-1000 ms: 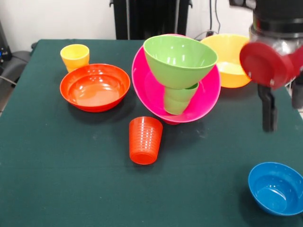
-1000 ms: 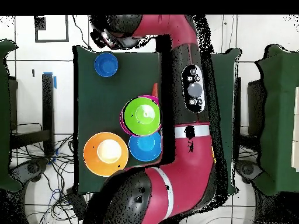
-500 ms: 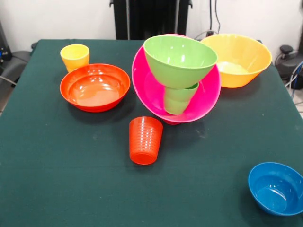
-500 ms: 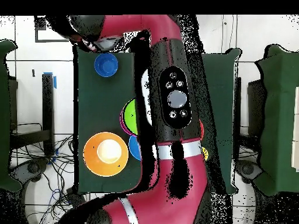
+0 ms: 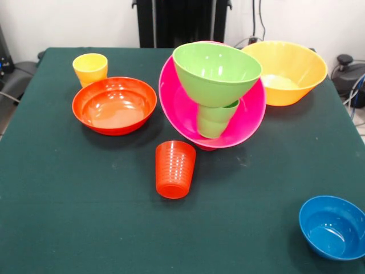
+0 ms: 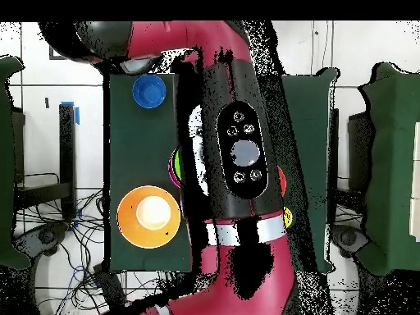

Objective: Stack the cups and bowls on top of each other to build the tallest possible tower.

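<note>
The tower stands mid-table: a large pink bowl (image 5: 182, 108) tilted on its side, a light green cup (image 5: 215, 120) inside it, and a lime green bowl (image 5: 217, 71) perched on that cup. A ribbed orange-red cup (image 5: 174, 169) stands alone in front of it. To the left are a yellow cup (image 5: 90, 68) and a shallow red-orange bowl (image 5: 114, 105). A yellow-orange bowl (image 5: 288, 71) sits at the back right, a blue bowl (image 5: 332, 227) at the front right corner. The front view holds no gripper. Overhead, the gripper (image 6: 123, 59) end is a dark shape beyond the table edge near the blue bowl (image 6: 148, 91).
In the overhead view the red arm (image 6: 238, 156) lies across the table's middle and hides most of the pile, leaving a sliver of the pink bowl (image 6: 174, 168) and the yellow-orange bowl (image 6: 148, 216). Dark green cloth covers the table (image 5: 68, 217).
The gripper that hung at the front view's right edge has left that view. Overhead, the arm has swung across the table and now covers the green and blue bowls there.
</note>
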You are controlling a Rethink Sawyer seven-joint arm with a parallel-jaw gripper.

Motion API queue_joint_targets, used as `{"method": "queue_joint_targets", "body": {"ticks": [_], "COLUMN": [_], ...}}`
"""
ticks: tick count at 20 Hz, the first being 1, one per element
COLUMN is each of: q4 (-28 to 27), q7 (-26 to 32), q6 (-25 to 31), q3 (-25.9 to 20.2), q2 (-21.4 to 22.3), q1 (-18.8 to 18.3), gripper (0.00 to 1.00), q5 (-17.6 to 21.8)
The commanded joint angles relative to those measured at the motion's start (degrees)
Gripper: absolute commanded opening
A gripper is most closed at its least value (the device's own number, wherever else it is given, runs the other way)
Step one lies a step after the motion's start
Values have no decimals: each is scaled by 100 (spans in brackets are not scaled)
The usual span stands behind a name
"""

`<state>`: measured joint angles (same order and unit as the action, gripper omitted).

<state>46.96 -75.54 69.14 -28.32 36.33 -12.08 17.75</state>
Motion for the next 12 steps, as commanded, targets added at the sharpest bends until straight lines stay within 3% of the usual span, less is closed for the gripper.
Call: {"method": "queue_joint_targets", "body": {"ticks": [1, 6, 12], "q4": [1138, 1238, 767], "q7": [-582, -268, 87], "q6": [-619, -904, -497], "q3": [58, 30, 95], "q2": [-387, -492, -630], "q1": [-356, -482, -363], "gripper": [100, 100, 100], "q5": [-289, -407, -190]}}
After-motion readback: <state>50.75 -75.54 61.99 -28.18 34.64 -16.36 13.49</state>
